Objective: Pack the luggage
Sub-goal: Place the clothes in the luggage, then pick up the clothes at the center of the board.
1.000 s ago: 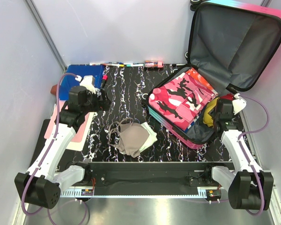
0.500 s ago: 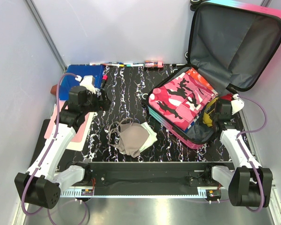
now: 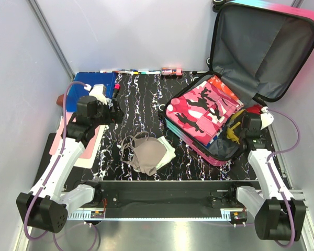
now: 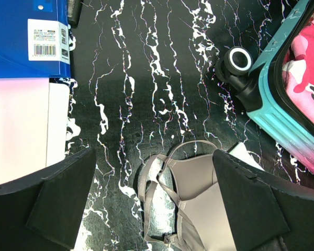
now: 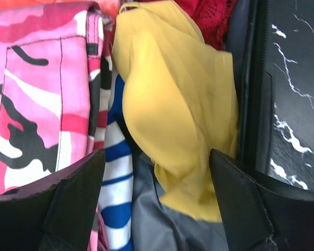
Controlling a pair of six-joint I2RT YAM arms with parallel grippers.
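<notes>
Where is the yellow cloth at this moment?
In the top view, the yellow cloth lies inside the open luggage, at its right end, beside the pink camouflage garment and under the right gripper.

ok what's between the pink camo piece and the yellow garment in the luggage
A blue-and-white striped cloth lies there, seen in the right wrist view.

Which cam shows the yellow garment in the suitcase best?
Right wrist: the yellow garment fills mid-frame, folds clear. Top external shows only a small patch inside the suitcase; left wrist shows none of it.
</notes>
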